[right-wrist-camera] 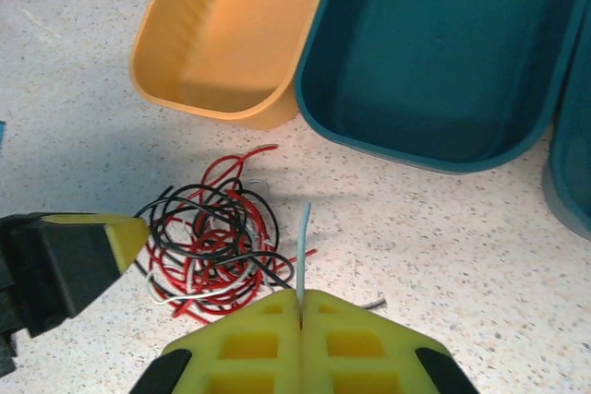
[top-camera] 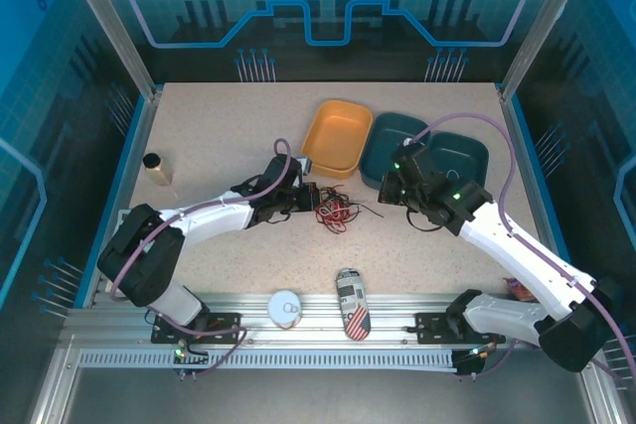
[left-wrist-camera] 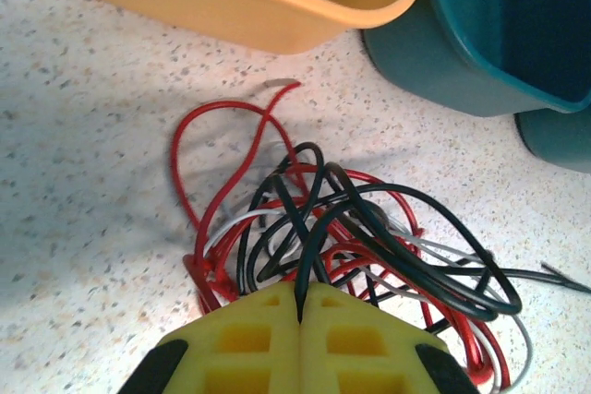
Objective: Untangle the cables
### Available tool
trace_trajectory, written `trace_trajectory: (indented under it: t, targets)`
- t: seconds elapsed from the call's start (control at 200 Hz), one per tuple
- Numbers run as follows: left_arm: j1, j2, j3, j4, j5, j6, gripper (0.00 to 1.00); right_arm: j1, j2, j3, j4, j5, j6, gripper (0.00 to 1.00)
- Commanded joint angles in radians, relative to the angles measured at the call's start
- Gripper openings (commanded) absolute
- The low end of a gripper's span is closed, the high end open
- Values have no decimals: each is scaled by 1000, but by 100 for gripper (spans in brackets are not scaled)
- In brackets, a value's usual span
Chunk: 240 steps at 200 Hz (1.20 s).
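Top external view shows the speckled table (top-camera: 199, 156), with an orange tub (top-camera: 338, 136) at 12 o'clock and a teal tub (top-camera: 397, 146) at 1 o'clock of the cables (top-camera: 336, 211), tangled mid-table. Left hand (top-camera: 308, 198), at their 9 o'clock, is clenched on a black strand (left-wrist-camera: 305, 256). Right hand (top-camera: 388, 191), at their 3 o'clock, pinches a white strand (right-wrist-camera: 303, 237).

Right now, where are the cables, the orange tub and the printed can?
cables (left-wrist-camera: 319, 228), left wrist view, middle of the tangle.
orange tub (top-camera: 338, 136), top view, its bare floor.
printed can (top-camera: 352, 303), top view, middle of its side.
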State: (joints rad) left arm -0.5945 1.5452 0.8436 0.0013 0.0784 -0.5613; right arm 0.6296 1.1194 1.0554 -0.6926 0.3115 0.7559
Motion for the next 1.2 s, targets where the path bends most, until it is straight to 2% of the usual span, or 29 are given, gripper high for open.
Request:
trace_trajectory:
  t: [0.0,0.205,0.52,0.816,1.196]
  targets:
    - [18,-55,-38,-45,-44,-28,0,-13,-25,41,-63,55,-19,0]
    - [61,-125,-102,-63,-68,-40,0,-14,-36,76,-82,61,-53,0]
    - [96,-190,-143,-88,-82,-34,0,-12,-30,141,-74,-6,-84,0]
    - [102,-171,-139,-70,-67,-40,0,-13,-48,248,-61,-136,-126,0]
    - [103,-163,-142,-66,-74,-46,0,-13,-8,402,-117,-199,-173,0]
